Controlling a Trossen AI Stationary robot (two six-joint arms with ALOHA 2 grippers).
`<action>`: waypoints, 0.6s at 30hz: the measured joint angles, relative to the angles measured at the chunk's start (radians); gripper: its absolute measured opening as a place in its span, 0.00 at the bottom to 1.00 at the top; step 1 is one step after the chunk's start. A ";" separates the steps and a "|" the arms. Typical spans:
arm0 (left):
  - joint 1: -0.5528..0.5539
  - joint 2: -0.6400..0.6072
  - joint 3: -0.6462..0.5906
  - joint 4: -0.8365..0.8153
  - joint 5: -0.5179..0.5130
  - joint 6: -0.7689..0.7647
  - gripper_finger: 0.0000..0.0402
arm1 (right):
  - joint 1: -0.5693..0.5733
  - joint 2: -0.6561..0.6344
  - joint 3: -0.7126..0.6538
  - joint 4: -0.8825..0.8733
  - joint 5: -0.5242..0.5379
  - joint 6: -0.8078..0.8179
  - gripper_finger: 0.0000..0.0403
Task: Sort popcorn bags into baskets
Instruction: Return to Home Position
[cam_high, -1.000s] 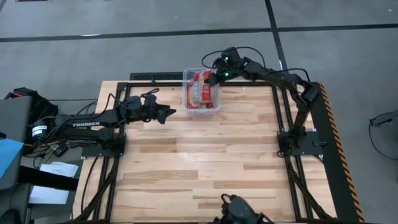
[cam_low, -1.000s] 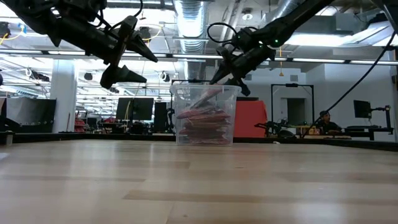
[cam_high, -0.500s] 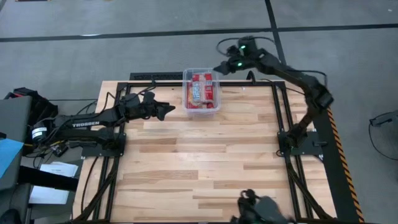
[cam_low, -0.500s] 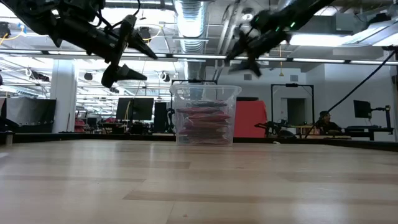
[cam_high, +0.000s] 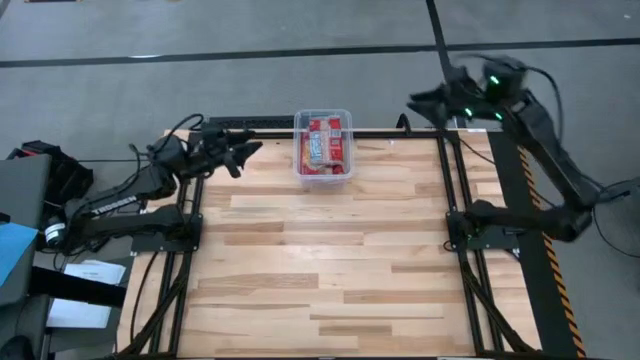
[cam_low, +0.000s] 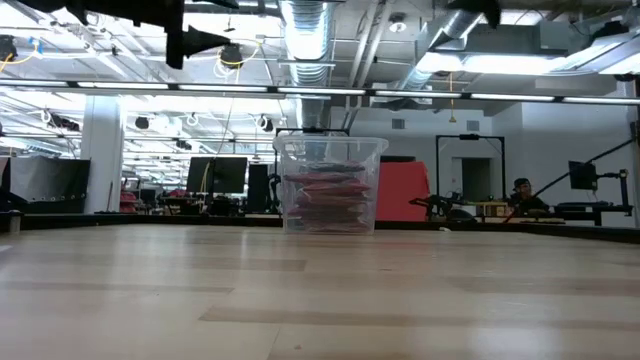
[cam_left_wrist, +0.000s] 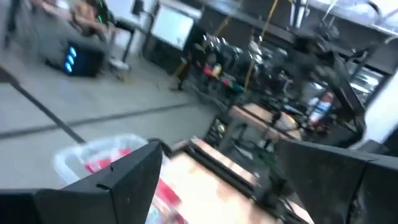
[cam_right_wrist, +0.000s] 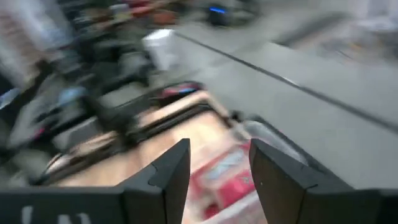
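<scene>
The clear plastic bin (cam_high: 323, 150) stands on the table near its far edge, with several red popcorn packets (cam_high: 322, 143) lying in it. In the low view the bin (cam_low: 328, 185) shows the packets (cam_low: 325, 192) stacked flat inside. My left gripper (cam_high: 243, 155) is open and empty, raised to the left of the bin. My right gripper (cam_high: 418, 102) is open and empty, raised beyond the table's far edge, to the right of the bin. Both wrist views show open fingers with the bin beyond them: the left gripper (cam_left_wrist: 217, 180) and the right gripper (cam_right_wrist: 219, 168).
The wooden table top (cam_high: 330, 260) spreads from the bin to the near edge. A black frame (cam_high: 450, 200) runs along the table's sides. In the low view both grippers show only at the top edge, the left one (cam_low: 200, 38) and the right one (cam_low: 480, 8).
My right gripper has drawn back from over the bin, up and toward the table's right and far side. My left gripper has risen and gone toward the far left. A packet that leaned in the bin's top now lies flat on the others.
</scene>
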 joint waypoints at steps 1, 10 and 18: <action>-0.001 -0.006 0.000 0.008 -0.021 0.016 0.76 | 0.027 -0.040 -0.035 0.016 -0.028 -0.026 0.46; -0.164 0.067 0.000 0.056 -0.044 0.277 0.76 | 0.406 -0.181 -0.662 0.924 0.011 0.458 0.45; -0.187 0.195 0.000 0.020 0.133 0.031 0.76 | 0.513 -0.204 -0.859 1.251 0.131 0.554 0.45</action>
